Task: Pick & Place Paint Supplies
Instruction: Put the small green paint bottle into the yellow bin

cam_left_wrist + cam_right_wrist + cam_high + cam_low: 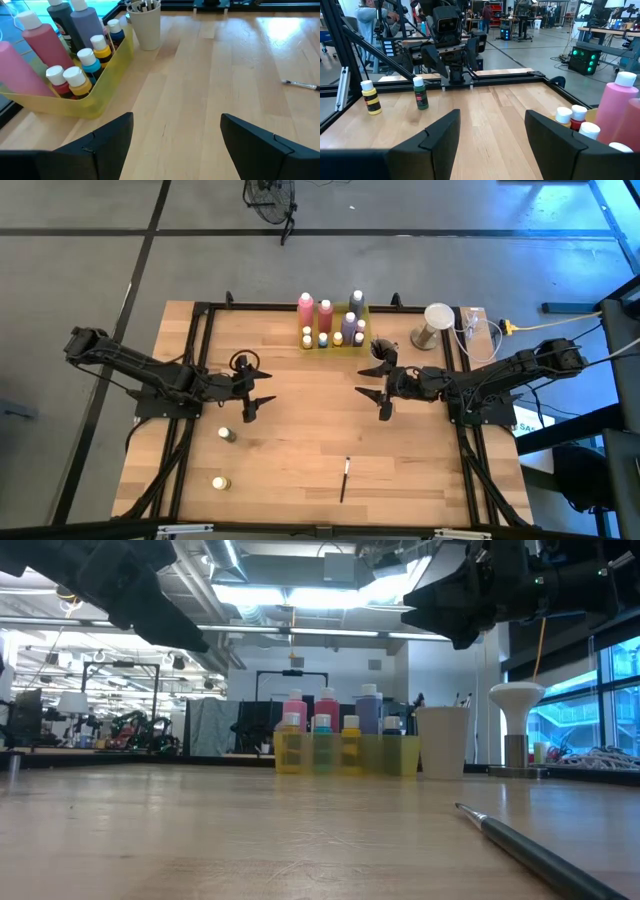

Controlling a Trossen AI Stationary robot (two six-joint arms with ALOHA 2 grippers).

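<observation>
The light wooden desk (300, 440) with its black frame carries everything. Above its middle hang the two dark arms, facing each other. The left gripper (256, 386) hovers off the wood on the left side, fingers spread wide and grasping nothing. The right gripper (379, 391) hovers on the right side, also parted and empty.

At the far edge of the desk stands the translucent yellow plastic tray (333, 343). It holds tall pink paint bottles (306, 310) with white caps, a tall purple bottle (356, 306), and a row of small bottles with white caps (75, 80) in front of them. Just beside the tray, on the right arm's side, stands the pale grey-beige cup (146, 25); the left wrist view shows thin sticks rising out of it, probably brush handles, though they are too small to be sure. Near that cup stands a white mushroom-shaped lamp (435, 322).

Well apart from the tray, on the near left part of the desk, stand two loose small bottles: a green bottle with a white cap (420, 93) and, closer to the front edge, a yellow bottle with a white cap (370, 98). They stand upright and apart from each other.

A thin dark-handled paintbrush (345, 478) lies flat on the near part of the desk, right of centre, touching nothing else.
</observation>
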